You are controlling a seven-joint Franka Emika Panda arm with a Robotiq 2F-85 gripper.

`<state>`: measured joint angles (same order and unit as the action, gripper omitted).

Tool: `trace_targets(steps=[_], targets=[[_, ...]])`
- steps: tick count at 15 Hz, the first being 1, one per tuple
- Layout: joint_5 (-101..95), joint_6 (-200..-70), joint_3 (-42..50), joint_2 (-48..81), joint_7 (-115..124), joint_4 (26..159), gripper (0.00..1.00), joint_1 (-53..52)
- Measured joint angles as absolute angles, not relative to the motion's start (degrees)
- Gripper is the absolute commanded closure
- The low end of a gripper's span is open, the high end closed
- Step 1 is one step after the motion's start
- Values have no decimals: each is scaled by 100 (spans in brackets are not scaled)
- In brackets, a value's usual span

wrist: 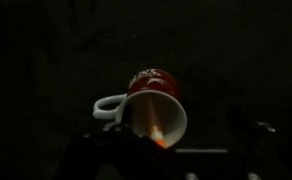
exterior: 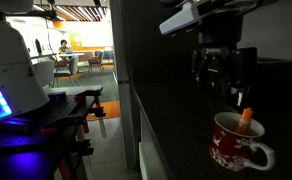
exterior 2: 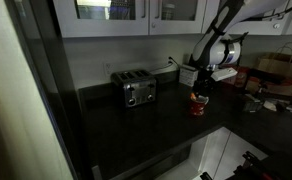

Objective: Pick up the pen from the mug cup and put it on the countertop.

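Wrist view: pen [wrist: 158, 130] in mug [wrist: 154, 105]

Pen leans inside the mug. In an exterior view the tool [exterior: 226, 88] hangs just above, jaws apart, empty. A toaster [exterior 2: 138, 90], left on the worktop [exterior 2: 126, 125], shows in an exterior view only.

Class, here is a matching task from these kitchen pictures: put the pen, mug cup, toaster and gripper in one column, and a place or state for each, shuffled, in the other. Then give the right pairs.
Column one:
1. pen
2. mug cup
3. toaster
4. gripper

Column two:
A. silvery, stands by the wall, apart from the others
B. open, hangs just above the mug cup
C. orange-red, stands slanted inside the mug cup
D. red with a white pattern, upright on the dark countertop

Pairs: 1-C, 2-D, 3-A, 4-B.
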<state>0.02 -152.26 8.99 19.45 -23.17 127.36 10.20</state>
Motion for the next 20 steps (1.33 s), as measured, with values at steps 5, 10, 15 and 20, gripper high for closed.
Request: trace_targets(steps=[5,10,15,20], targets=[[5,-15187,654,2277,-2320,12360,25,1257],[24,-15138,474,2651,-2336,11947,44,1510],[83,-15013,289,2967,-2373,11563,32,1732],[121,-14784,156,3363,-2454,11059,39,1934]])
